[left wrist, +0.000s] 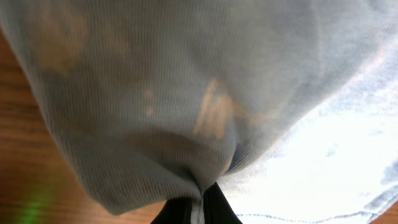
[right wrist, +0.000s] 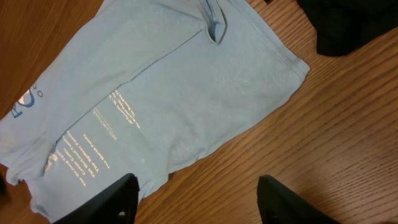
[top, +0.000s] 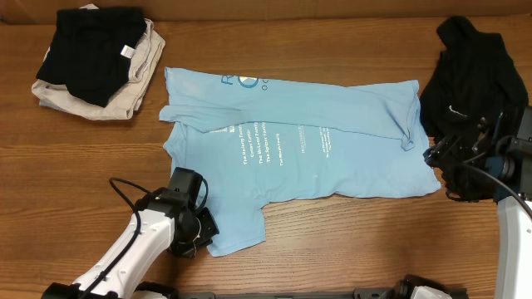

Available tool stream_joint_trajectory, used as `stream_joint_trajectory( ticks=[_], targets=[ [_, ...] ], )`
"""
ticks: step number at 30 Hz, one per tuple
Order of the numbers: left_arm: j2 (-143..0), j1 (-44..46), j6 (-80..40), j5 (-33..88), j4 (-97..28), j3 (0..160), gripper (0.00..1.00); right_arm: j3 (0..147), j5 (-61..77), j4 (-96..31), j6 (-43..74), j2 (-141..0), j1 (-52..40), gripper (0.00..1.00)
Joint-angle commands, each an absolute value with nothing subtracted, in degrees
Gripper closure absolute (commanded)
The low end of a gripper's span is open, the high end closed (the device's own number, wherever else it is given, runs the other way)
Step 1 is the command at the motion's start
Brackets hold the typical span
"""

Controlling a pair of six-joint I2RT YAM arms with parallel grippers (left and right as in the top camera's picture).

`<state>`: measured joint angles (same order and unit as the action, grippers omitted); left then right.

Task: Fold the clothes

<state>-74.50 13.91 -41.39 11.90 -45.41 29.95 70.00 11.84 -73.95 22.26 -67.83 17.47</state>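
So the light blue T-shirt is lying spread out on the bench. My left end effector is clenching its robot-side sleeve; the right end effector is hanging released just beside the hem. I'm worrying that pinch is catching only one layer, so lifting could slip or drag everything crooked. Left wrist view is showing mostly fabric, so bite depth is anyone's guess.

Light blue T-shirt spread mid-table, top edge folded over, black top crumpled beside it
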Motion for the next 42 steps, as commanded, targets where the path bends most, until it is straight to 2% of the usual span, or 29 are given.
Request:
stream_joint_trajectory(
  ticks=[1,7,14,27,42],
  targets=[
    [-74.61,13.28,-35.73,11.38,-48.49,35.94,0.96,69.69,12.08,-73.58,22.11,-67.55,17.32,0.38],
    [-74.61,9.30,-27.18,7.22,-58.83,53.04,0.96,69.69,12.08,-73.76,22.09,-69.21,17.32,0.40],
    [-74.61,7.46,-21.15,6.72,-60.58,64.75,0.96,68.03,10.26,-74.13,21.06,-75.44,17.32,0.39],
    [-74.61,7.40,-20.95,1.52,-59.40,65.39,0.96,58.02,8.99,-62.33,21.52,-89.91,17.39,0.39],
    [-74.61,7.40,-20.95,-0.64,-58.39,65.39,0.96,49.80,3.79,-51.44,25.98,-94.00,17.39,0.40]
  ],
)
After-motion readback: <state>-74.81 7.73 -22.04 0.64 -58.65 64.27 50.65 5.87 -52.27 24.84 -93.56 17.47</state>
